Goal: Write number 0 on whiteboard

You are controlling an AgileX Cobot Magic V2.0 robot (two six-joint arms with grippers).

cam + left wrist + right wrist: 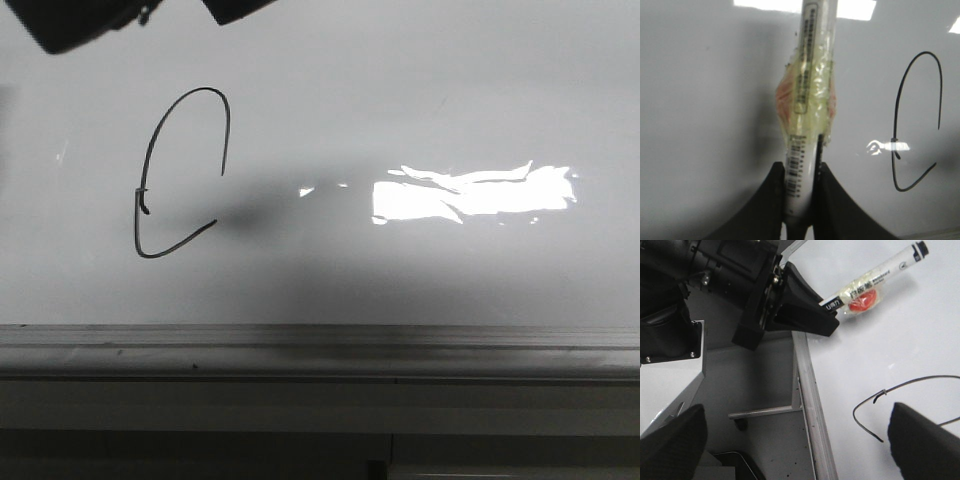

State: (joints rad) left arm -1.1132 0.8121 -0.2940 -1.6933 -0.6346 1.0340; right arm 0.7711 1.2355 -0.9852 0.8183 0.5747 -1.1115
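On the left half of the whiteboard [330,110], above its grey bottom rail [320,350], stands the number 0 [150,200]: a thin dark loop that rises from a hooked base, arches over the top and comes down a short way on its right side. There it stops, and a wide gap separates that end from the tip of the bottom stroke, so the figure reads as a C. I judge the task mostly done; what is left is one stroke down the right side to close the oval. A small kink marks the left stroke halfway up.

The left tool [800,192] is clenched on a white marker [812,75] wrapped in yellowish tape, held clear of the drawn line and, in the right wrist view, seemingly lifted off the board.

Further right, a bright glare patch [470,195] lies on the board.

The right tool [790,445] is released, its dark fingers spread and gripping nothing.

No containers are in view.
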